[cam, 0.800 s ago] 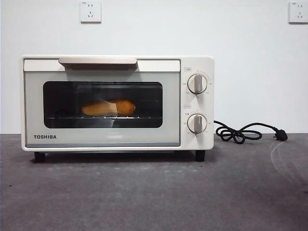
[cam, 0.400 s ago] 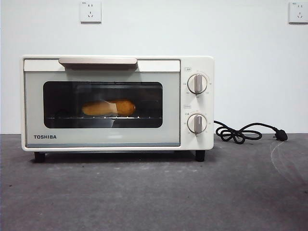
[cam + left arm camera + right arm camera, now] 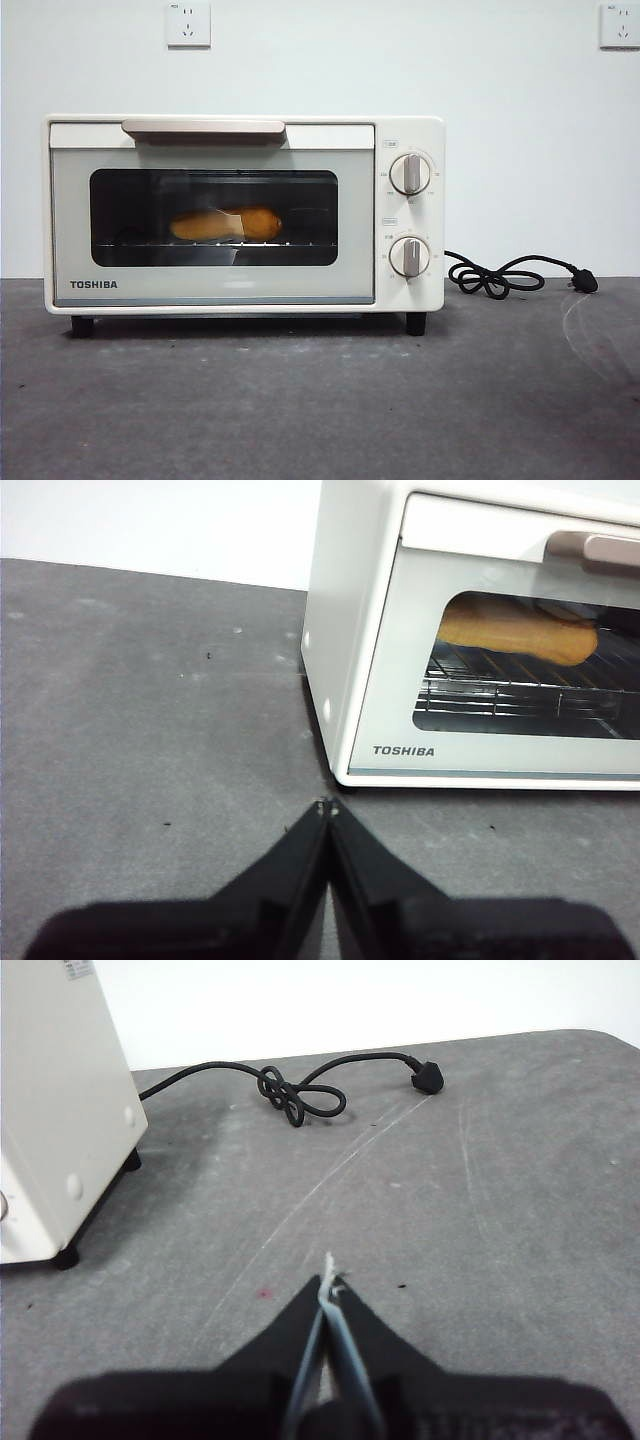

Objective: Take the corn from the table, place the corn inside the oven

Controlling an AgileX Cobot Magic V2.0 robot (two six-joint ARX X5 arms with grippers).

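Observation:
The corn lies on the wire rack inside the cream-white oven, seen through the dark glass of the closed door; the left wrist view shows the corn behind the same glass. The oven stands on the dark grey table. My left gripper is shut and holds nothing, low over the table off the oven's front left corner. My right gripper is shut too, holding nothing, over bare table to the right of the oven. Neither arm shows in the front view.
The oven's black cord lies coiled on the table to the right of the oven, its plug near the wall; the right wrist view shows the cord too. Two wall sockets sit high on the white wall.

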